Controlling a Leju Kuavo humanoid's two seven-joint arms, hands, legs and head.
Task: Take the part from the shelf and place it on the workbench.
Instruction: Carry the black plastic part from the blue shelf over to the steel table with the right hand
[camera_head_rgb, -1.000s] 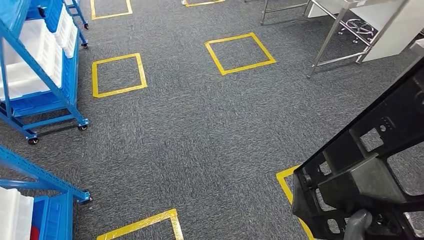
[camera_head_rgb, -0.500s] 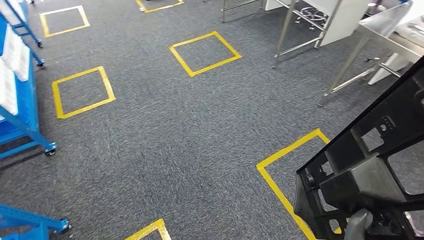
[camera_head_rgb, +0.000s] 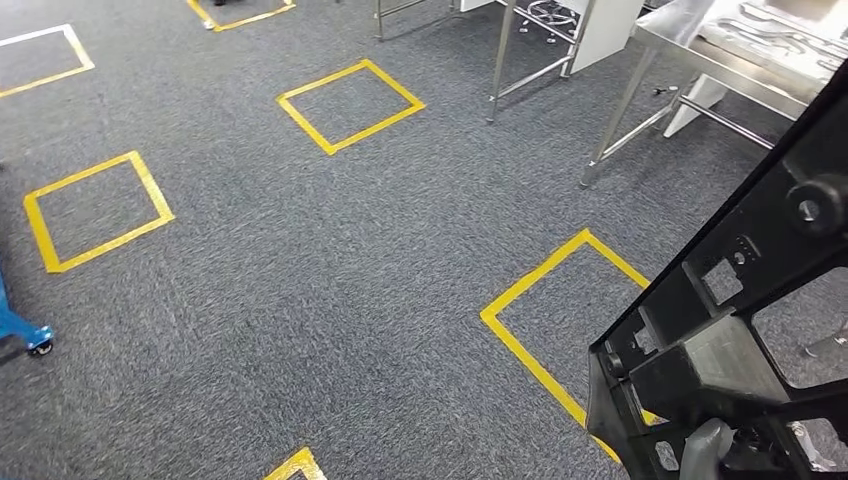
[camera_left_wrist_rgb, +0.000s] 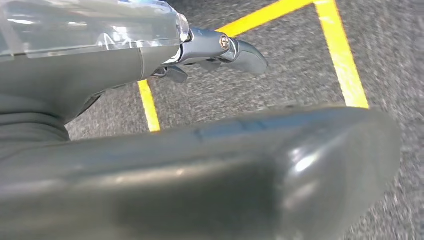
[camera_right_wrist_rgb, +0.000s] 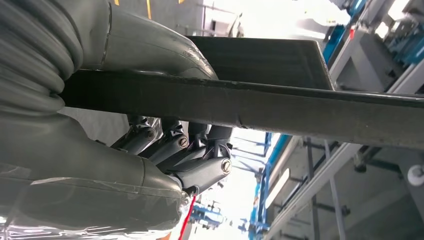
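A large black plastic frame part (camera_head_rgb: 742, 325) with cut-outs stands tilted at the lower right of the head view. My right hand (camera_head_rgb: 705, 452) grips it from below, the grey thumb showing at its base. In the right wrist view the dark fingers (camera_right_wrist_rgb: 190, 150) curl around a flat bar of the part (camera_right_wrist_rgb: 300, 107). The steel workbench (camera_head_rgb: 690, 48) stands at the top right, with grey parts lying on it. My left hand (camera_left_wrist_rgb: 150, 65) hangs over the carpet and holds nothing. Its thick thumb (camera_left_wrist_rgb: 225, 170) and one extended finger show.
Grey carpet carries yellow tape squares (camera_head_rgb: 350, 105), one (camera_head_rgb: 550, 310) just ahead of the held part. A second steel table's legs (camera_head_rgb: 500, 55) stand at the top middle beside a white panel. A blue shelf's caster foot (camera_head_rgb: 25, 338) sits at the left edge.
The camera has turned to the right: the blue shelves have slid out at the left and the steel workbench has come in at the top right. The part stays in my right hand.
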